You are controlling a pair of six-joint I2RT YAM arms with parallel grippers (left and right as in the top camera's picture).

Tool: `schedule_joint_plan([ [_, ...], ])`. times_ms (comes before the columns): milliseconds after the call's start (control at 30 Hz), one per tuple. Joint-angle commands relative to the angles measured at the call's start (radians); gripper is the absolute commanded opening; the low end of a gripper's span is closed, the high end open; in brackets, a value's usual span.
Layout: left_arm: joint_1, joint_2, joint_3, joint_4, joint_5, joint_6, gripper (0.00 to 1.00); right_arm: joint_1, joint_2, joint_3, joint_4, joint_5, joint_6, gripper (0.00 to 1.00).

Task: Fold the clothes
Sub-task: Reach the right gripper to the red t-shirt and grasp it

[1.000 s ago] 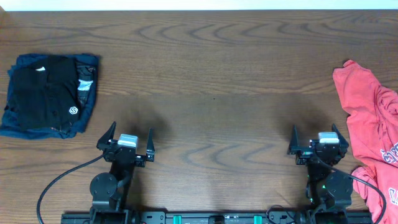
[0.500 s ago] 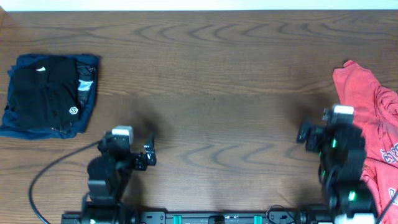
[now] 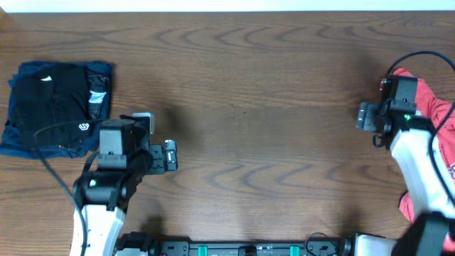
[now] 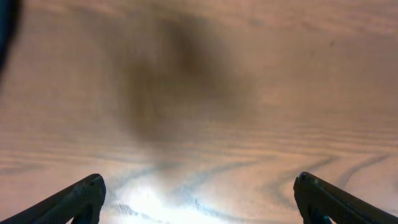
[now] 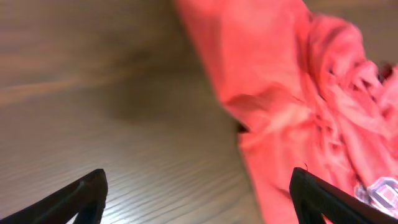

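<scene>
On the right edge of the wooden table (image 3: 256, 85) there's the coral-red T-shirt (image 3: 435, 107), crumpled and partly running out of the overhead view, not spread flat yet. Far left, a folded black garment (image 3: 53, 107) sits on a navy garment (image 3: 18, 139), well apart from it. The right gripper (image 5: 199, 193) hangs just beside the shirt's near edge, fingers spread wide and holding nothing. The left gripper (image 4: 199, 193) is wide too, over bare wood. The shirt looks light, soft and floppy, so I'd pinch a hem or shoulder edge. Grab it mid-cloth and it'll probably just bunch.
</scene>
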Motion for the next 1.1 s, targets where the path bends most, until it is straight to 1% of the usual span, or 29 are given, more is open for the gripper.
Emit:
schedule_joint_plan([
  [0, 0.001, 0.040, 0.017, -0.008, 0.014, -0.042, 0.98, -0.072, 0.104, 0.011, 0.015, 0.114, 0.029, 0.88],
  [67, 0.001, 0.056, 0.017, -0.007, 0.014, -0.042, 0.98, -0.106, 0.163, 0.011, 0.023, 0.115, 0.029, 0.84],
  [233, 0.001, 0.060, 0.017, -0.006, 0.013, -0.042, 0.98, -0.172, 0.289, 0.011, 0.097, 0.090, 0.029, 0.82],
  [267, 0.001, 0.060, 0.017, -0.006, 0.013, -0.042, 0.98, -0.177, 0.307, 0.011, 0.115, 0.081, 0.028, 0.81],
  [333, 0.001, 0.060, 0.017, -0.006, 0.013, -0.042, 0.98, -0.185, 0.344, 0.011, 0.158, 0.077, 0.028, 0.72],
  [400, 0.001, 0.060, 0.017, -0.006, 0.013, -0.042, 0.98, -0.188, 0.372, 0.011, 0.204, 0.076, 0.028, 0.60],
  [433, 0.001, 0.060, 0.017, -0.006, 0.013, -0.042, 0.98, -0.188, 0.384, 0.011, 0.230, 0.074, 0.027, 0.48],
  [467, 0.001, 0.060, 0.017, -0.006, 0.013, -0.042, 0.98, -0.188, 0.395, 0.011, 0.259, 0.065, 0.023, 0.30],
  [500, 0.001, 0.060, 0.017, -0.005, 0.013, -0.041, 0.98, -0.188, 0.405, 0.011, 0.298, 0.033, 0.018, 0.05],
  [533, 0.001, 0.060, 0.017, -0.005, 0.013, -0.042, 0.98, -0.188, 0.410, 0.011, 0.325, 0.007, 0.013, 0.01],
  [733, 0.001, 0.060, 0.017, 0.025, 0.013, -0.041, 0.98, -0.187, 0.413, 0.044, 0.592, -0.174, 0.019, 0.01],
  [833, 0.001, 0.060, 0.017, 0.059, 0.013, -0.042, 0.98, -0.185, 0.413, 0.146, 0.690, -0.210, 0.097, 0.01],
  [967, 0.001, 0.060, 0.017, 0.098, 0.013, -0.042, 0.98, -0.185, 0.414, 0.326, 0.732, -0.259, 0.187, 0.05],
  [1067, 0.001, 0.060, 0.017, 0.111, 0.013, -0.042, 0.98, -0.185, 0.415, 0.468, 0.708, -0.260, 0.205, 0.07],
])
